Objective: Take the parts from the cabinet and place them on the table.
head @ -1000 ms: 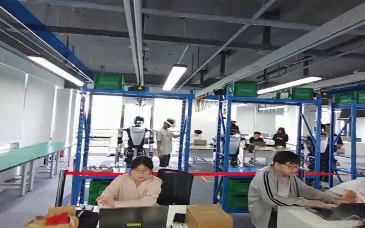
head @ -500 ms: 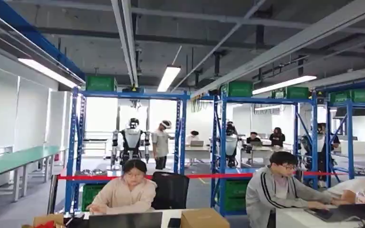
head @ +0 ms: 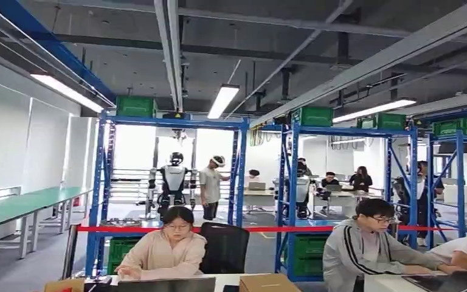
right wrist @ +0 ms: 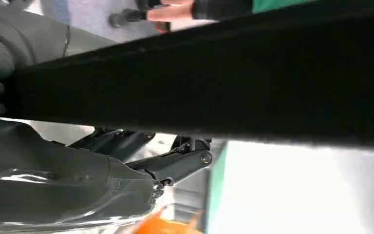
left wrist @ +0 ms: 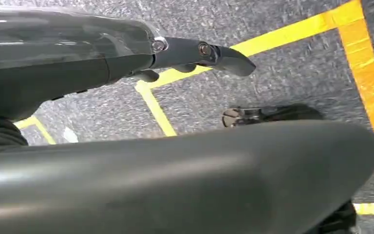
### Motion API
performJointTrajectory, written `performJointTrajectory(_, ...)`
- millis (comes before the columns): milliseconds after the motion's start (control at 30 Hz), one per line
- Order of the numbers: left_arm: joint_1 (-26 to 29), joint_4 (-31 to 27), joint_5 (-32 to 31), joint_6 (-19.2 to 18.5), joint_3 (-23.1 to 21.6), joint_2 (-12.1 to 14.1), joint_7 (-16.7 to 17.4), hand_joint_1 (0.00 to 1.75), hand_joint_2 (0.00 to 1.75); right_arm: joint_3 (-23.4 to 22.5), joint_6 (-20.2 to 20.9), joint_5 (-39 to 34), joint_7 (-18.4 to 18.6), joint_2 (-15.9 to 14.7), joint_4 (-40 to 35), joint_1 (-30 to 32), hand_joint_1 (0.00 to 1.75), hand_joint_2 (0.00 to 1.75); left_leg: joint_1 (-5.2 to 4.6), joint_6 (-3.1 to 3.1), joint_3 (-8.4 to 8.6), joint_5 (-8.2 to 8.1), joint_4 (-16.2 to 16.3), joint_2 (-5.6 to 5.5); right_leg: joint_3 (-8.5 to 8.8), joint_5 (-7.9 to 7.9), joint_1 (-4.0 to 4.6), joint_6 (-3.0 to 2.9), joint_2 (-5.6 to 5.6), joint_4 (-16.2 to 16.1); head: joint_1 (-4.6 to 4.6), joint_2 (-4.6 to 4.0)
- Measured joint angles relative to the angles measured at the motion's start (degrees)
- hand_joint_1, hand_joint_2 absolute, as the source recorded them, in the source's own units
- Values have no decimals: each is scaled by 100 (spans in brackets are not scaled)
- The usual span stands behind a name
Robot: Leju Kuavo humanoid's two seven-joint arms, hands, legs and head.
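Workshop with blue racks, green crates, no legible writing

Racks look like blue painted metal, semi-gloss, topped with green plastic crates; cardboard box is matt brown, and the office chair looks like matt black fabric. Floor is rough grey speckled carpet with smooth yellow tape lines. Left hand has glossy dark plastic fingers with bright metal screws; the right hand has the same finish.
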Motion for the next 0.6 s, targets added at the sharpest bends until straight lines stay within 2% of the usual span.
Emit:
performJointTrajectory(33, 2, 0, 0, 0, 0, 0, -4, 0, 0, -58, -2, -9, -4, -11, -132, 14, 175, 175, 0, -41, 17, -22, -16, 0, -7, 65, 5, -4, 0, -7, -2, 2)
performJointTrajectory(67, 16, 0, -6, -2, 0, -2, -20, 0, 0, -118, -4, -20, -6, -18, -241, 34, 175, 175, -10, -65, 69, 22, 19, 9, 36, 44, 15, -36, 3, -60, 7, -2)
performJointTrajectory(100, 10, 0, -9, -2, 0, 9, -26, 0, 0, -166, -7, -28, -6, -17, -336, 36, 175, 175, -11, -80, 143, 21, -23, 17, 132, 43, -11, -76, 13, -131, 2, 2)
performJointTrajectory(133, -8, 0, -13, -2, 0, 13, -37, 0, 0, -216, -7, -39, -4, -20, -434, 40, 175, 175, -8, -73, 147, -52, 54, 24, 248, 47, -42, -73, -6, -223, 2, 0)
performJointTrajectory(167, -26, 0, -17, -18, -2, 11, -44, 0, 0, -258, -7, -44, -4, -22, -500, 13, 175, 175, -15, -74, 41, -140, 273, 22, 302, 36, -52, -93, -8, -242, 0, -2)
performJointTrajectory(200, -43, 0, -20, -20, -4, 13, -44, 0, 0, -303, -11, -41, 7, -22, -583, -13, 175, 175, -16, -89, -171, -291, 641, 22, 317, 14, -56, -107, -10, -241, 2, -2)
performJointTrajectory(267, -41, 0, -35, -11, -4, 22, -42, 0, 0, -422, -42, -39, 46, -24, -754, -21, 175, 175, -17, -123, -717, -636, 1474, 21, 348, -39, -49, -124, -7, -237, 2, -4)
performJointTrajectory(300, -26, 0, -46, -7, -4, 24, -37, 0, 0, -496, -44, -39, 85, -24, -859, -29, 175, 175, -14, -138, -889, -631, 1657, 23, 372, -65, -50, -121, 4, -235, 2, -4)
performJointTrajectory(333, -17, 0, -59, -4, -4, 24, -37, 0, 0, -574, -46, -42, 129, -24, -963, -45, 175, 175, -5, -154, -924, -474, 1561, 23, 410, -95, -57, -113, 16, -234, 2, -4)
performJointTrajectory(400, -20, 0, -61, -4, -7, 26, -37, 0, 0, -680, -48, -44, 173, -24, -1099, -94, 175, 175, 16, -189, -723, 126, 840, 24, 520, -174, -78, -73, 27, -222, 2, -4)
performJointTrajectory(433, -20, 0, -63, -4, -7, 26, -37, 0, 0, -712, -48, -44, 184, -24, -1154, -124, 175, 175, 37, -213, -545, 542, 291, 25, 593, -238, -85, -36, 26, -197, 2, -4)
performJointTrajectory(467, -24, 2, -63, -4, -9, 24, -37, 0, 0, -741, -50, -41, 190, -28, -1186, -151, 175, 175, 24, -210, -546, 478, 268, 18, 601, -269, -78, -6, 27, -188, -2, -4)
performJointTrajectory(500, -42, 2, -61, -4, -15, 24, -52, 0, 0, -773, -57, -37, 234, -28, -1221, -209, 175, 175, -8, -162, -561, 296, 49, 38, 538, -285, -71, 19, 35, -100, -4, 0)
performJointTrajectory(533, -53, 2, -61, -2, -17, 24, -55, 0, 0, -811, -70, -24, 324, -31, -1274, -266, 175, 175, -20, -73, -596, 418, 168, 36, 485, -332, -69, 76, 37, -64, 0, 4)
performJointTrajectory(567, -40, 2, -63, -2, -22, 24, -57, 0, 0, -848, -74, -22, 406, -30, -1291, -320, 175, 175, -44, -25, -599, 382, 205, 31, 490, -346, -76, 98, 35, -65, -4, 0)
performJointTrajectory(600, -42, 2, -68, -4, -33, 22, -63, 0, 0, -870, -72, -24, 468, -31, -1287, -381, 175, 175, -39, -12, -598, 388, 199, 28, 489, -363, -81, 121, 34, -42, -4, 0)
